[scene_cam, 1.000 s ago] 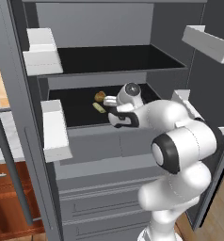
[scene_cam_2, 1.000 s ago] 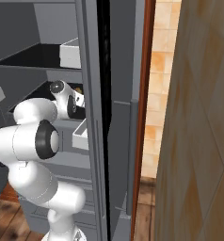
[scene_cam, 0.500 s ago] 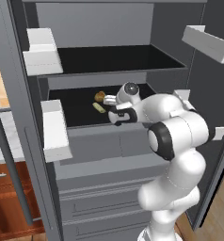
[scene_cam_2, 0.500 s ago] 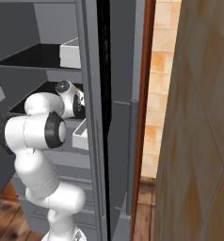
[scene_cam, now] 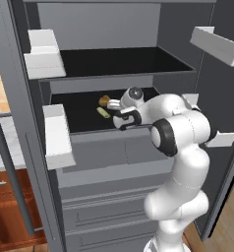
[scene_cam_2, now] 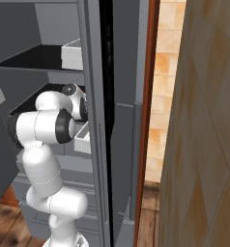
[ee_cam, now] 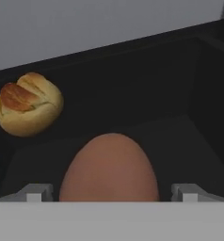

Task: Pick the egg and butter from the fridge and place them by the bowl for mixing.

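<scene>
Since a second ago the elbow has swung slightly higher while the hand has pushed a little deeper onto the black shelf.

Left base view: the fridge (scene_cam: 20, 98) stands open, and the arm reaches over the lip of the lower black-floored shelf. The butter (scene_cam: 103, 112) lies on that shelf just left of the hand, with a golden bun (scene_cam: 104, 101) behind it. The gripper (scene_cam: 118, 114) sits beside both; its jaws are too small here to judge.

Right base view: the arm bends in past the door edge toward the shelf, the wrist partly hidden behind the door frame.

Hand view: the egg (ee_cam: 109, 170) looms large and centred, sitting between the two fingertips (ee_cam: 34, 193), which stand wide apart and clear of its sides, so the jaws are spread and nothing is held. The bun lies upper left, well apart. In my judgement the approach is nearly finished and closing on the egg comes next; the bowl is yet to be reached.
</scene>
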